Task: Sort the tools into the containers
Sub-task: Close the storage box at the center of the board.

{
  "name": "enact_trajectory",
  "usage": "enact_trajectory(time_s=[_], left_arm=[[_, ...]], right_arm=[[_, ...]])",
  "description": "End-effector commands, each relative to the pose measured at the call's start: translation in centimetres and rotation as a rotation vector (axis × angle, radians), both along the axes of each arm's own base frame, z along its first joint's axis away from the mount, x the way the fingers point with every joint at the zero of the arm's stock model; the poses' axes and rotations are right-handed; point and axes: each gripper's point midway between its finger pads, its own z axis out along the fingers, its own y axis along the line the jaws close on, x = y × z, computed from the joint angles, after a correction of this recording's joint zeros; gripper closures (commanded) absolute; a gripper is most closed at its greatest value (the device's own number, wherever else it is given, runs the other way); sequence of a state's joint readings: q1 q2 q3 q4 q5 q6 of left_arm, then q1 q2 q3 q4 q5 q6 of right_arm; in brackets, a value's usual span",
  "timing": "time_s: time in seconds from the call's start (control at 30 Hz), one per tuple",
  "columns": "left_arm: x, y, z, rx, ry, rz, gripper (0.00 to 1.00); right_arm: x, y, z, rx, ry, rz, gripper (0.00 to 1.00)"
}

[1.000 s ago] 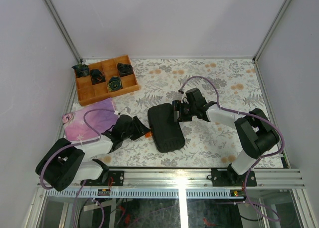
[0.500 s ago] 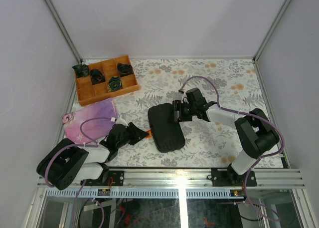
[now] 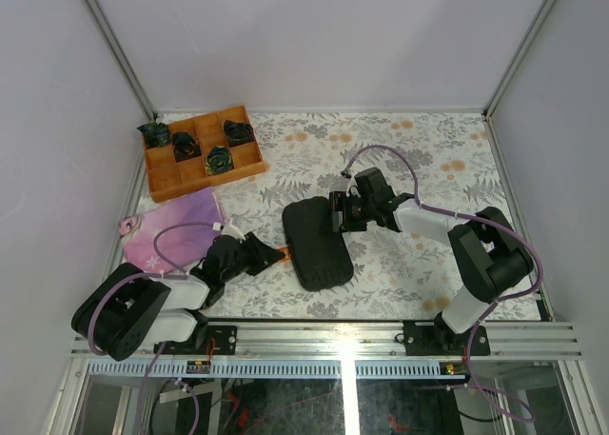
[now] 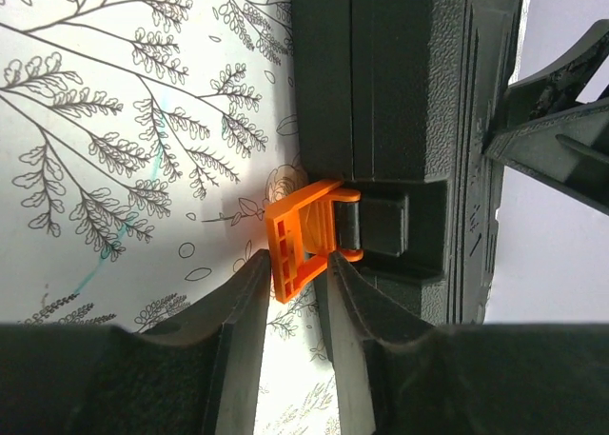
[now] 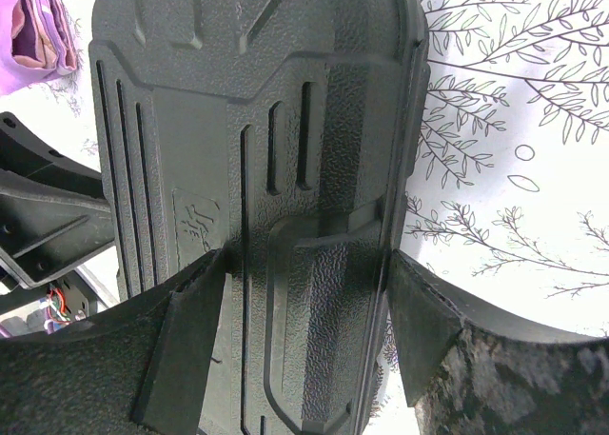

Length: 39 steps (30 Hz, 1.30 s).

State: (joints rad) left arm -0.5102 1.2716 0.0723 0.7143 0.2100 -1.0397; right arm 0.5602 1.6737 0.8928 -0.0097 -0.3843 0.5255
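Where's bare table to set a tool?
Bare tablecloth: the far side from the wooden tray to the right wall, and the near patch right of the tool case. Crowded: the left, with purple pouch, left gripper on the orange latch, right gripper over the case.

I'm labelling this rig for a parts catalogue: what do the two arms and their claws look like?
The left arm and right arm share chunky, rounded black joint housings joined by white links. A purple cable loops along each. The left claw and right claw are matte black, each with two broad tapering fingers. No markings are legible.
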Motion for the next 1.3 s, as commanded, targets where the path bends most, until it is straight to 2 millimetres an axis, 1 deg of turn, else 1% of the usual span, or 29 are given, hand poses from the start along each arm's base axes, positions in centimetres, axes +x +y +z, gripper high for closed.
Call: enact_trajectory(time_s=[0.0,0.1,0.43,0.57,0.63,0.77,0.9,1.13,1.27], left_arm=[[1.3,-1.9,3.9,-0.105,-0.129,-0.058,0.72],[1.1,-1.8,3.6,-0.095,-0.122,-0.061,0.73],[1.9,-2.0,3.2,-0.067,-0.121,-0.058,0.73],[2.1,-2.0,2.6,-0.046,-0.102,-0.058,0.77],[2.1,-1.8,2.0,-0.021,-0.080,-0.056,0.77],[1.9,-1.5,1.4,0.009,-0.064,-0.052,0.78],[1.9,-1.1,1.1,0.037,-0.051,-0.041,0.83],[2.2,-0.1,1.1,0.129,-0.030,-0.024,0.88],[2.5,-0.2,2.2,0.151,-0.030,-0.031,0.89]], right_arm=[[-4.3,-4.2,-6.0,-0.238,0.160,0.024,0.59],[-4.4,-4.3,-6.1,-0.237,0.162,0.023,0.59],[-4.4,-4.2,-6.0,-0.235,0.161,0.026,0.59],[-4.4,-4.2,-6.0,-0.235,0.160,0.026,0.59],[-4.4,-4.2,-6.0,-0.235,0.160,0.023,0.59],[-4.5,-4.2,-6.1,-0.234,0.162,0.024,0.59],[-4.5,-4.2,-6.1,-0.234,0.161,0.024,0.59],[-4.4,-4.2,-6.2,-0.235,0.162,0.024,0.59],[-4.4,-4.2,-6.3,-0.233,0.164,0.024,0.59]])
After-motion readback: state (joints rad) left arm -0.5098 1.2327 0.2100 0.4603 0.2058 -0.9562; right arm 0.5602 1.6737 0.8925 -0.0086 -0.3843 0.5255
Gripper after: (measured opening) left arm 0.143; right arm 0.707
